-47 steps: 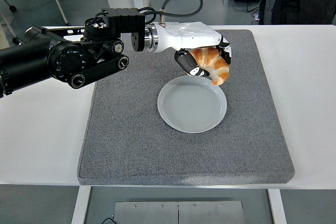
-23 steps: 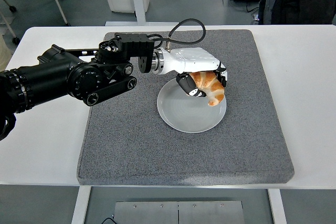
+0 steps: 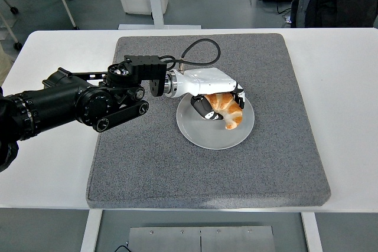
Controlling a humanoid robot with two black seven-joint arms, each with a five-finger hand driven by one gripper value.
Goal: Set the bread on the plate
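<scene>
Bread [image 3: 227, 108] sits in your left hand [image 3: 217, 100], a golden-brown croissant with the fingers [image 3: 201, 108] curled round its upper part and its lower tip poking out toward the table's near edge. You have that hand over the plate [image 3: 204, 134], above the half nearer the mat's far edge, and the croissant's free tip hangs low over the plate's middle. Whether the tip already touches the plate cannot be told from this view.

Your plate is pale grey, round, and lies a little right of the middle of the grey mat [image 3: 147, 163]. That mat covers the centre of the white table [image 3: 47, 163], with bare table left and right of it.

Your left arm [image 3: 71, 104] comes in from the left edge, black up to the wrist, then a white shell over the back of the hand. A black cable [image 3: 198, 48] loops up from the wrist over the mat's far part.

Past the table's far edge you can see a grey floor, a white post and some dark gear.
</scene>
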